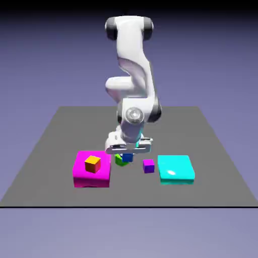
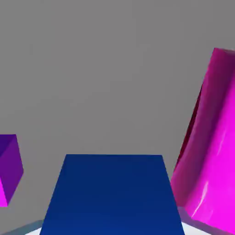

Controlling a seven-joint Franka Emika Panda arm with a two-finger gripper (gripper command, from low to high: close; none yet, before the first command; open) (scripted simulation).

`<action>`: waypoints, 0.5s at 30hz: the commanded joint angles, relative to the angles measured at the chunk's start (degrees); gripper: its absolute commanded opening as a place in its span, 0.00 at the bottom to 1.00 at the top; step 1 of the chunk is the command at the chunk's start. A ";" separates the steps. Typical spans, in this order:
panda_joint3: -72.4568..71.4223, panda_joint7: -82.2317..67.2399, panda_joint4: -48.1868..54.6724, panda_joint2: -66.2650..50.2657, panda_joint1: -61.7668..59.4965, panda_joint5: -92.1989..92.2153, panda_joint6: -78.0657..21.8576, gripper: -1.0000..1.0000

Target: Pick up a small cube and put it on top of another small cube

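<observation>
The small blue cube (image 1: 128, 157) sits low over the table under the hand, and my gripper (image 1: 127, 152) is shut on it. In the hand view the blue cube (image 2: 112, 195) fills the bottom middle between the fingertips and hides most of them. The small green cube (image 1: 120, 160) stands right beside the blue one, on the exterior view's left, partly hidden by the hand. I cannot tell whether the two touch. The green cube does not show in the hand view.
A magenta slab (image 1: 91, 174) (image 2: 211, 151) with a small orange cube (image 1: 92, 164) on it lies at the exterior view's left. A small purple cube (image 1: 148, 166) (image 2: 9, 167) and a cyan slab (image 1: 175, 169) lie to the right.
</observation>
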State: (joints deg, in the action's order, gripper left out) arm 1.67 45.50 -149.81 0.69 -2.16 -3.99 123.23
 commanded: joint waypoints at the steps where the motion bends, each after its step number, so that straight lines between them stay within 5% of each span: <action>1: 0.85 1.04 -2.08 1.75 0.25 0.89 0.35 0.00; 8: 5.73 5.96 -13.18 11.08 -2.51 6.77 2.23 0.00; 14: 4.38 3.24 -16.79 -0.11 -2.21 10.56 16.83 0.00; 15: 4.38 3.24 -16.79 -0.11 -2.21 10.56 16.84 1.00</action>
State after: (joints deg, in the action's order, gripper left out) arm 6.06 48.74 -166.60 0.58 -4.33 6.58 140.06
